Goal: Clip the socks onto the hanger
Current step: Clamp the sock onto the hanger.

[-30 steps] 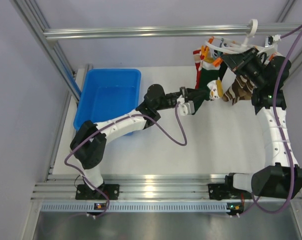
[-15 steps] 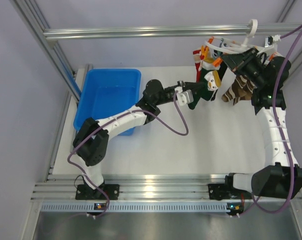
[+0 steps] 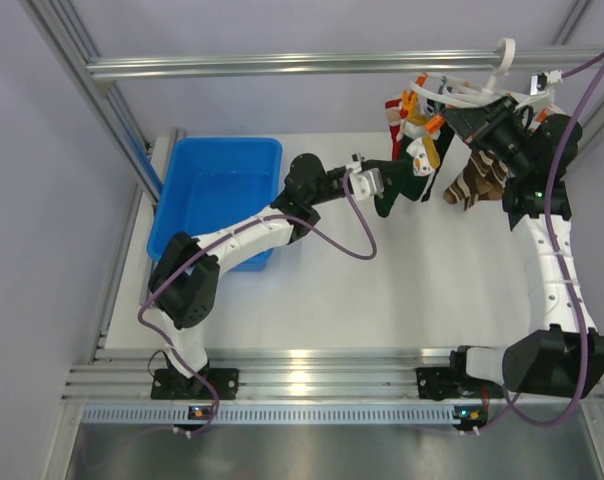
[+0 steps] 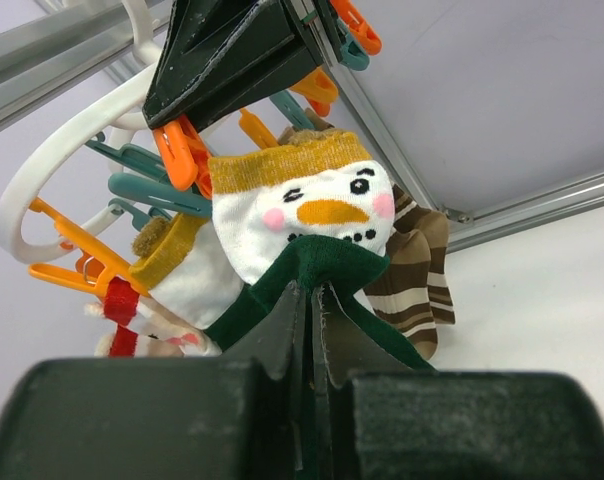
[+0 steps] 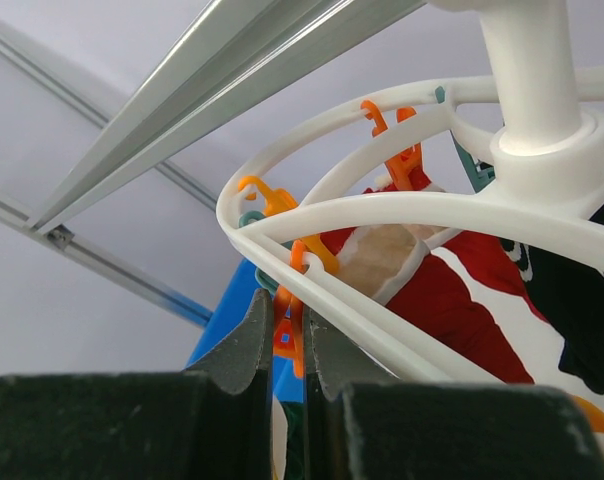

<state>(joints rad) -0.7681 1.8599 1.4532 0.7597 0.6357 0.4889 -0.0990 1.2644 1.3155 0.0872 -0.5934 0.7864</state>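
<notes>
L tool [image 4: 311,292] clenched on snowman sock [image 4: 302,212] just under hanger [image 5: 402,210]; R tool [image 5: 287,308] pinching orange peg [image 5: 291,350].

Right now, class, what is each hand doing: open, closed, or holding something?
Left hand: closed on the snowman sock.
Right hand: closed on an orange clip peg.

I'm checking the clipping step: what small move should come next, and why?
Probably nudge the snowman sock, pinched in the left jaws, so its yellow cuff enters the orange peg the right jaws squeeze on the hanger; the cuff sits beside it, not yet clipped.
</notes>
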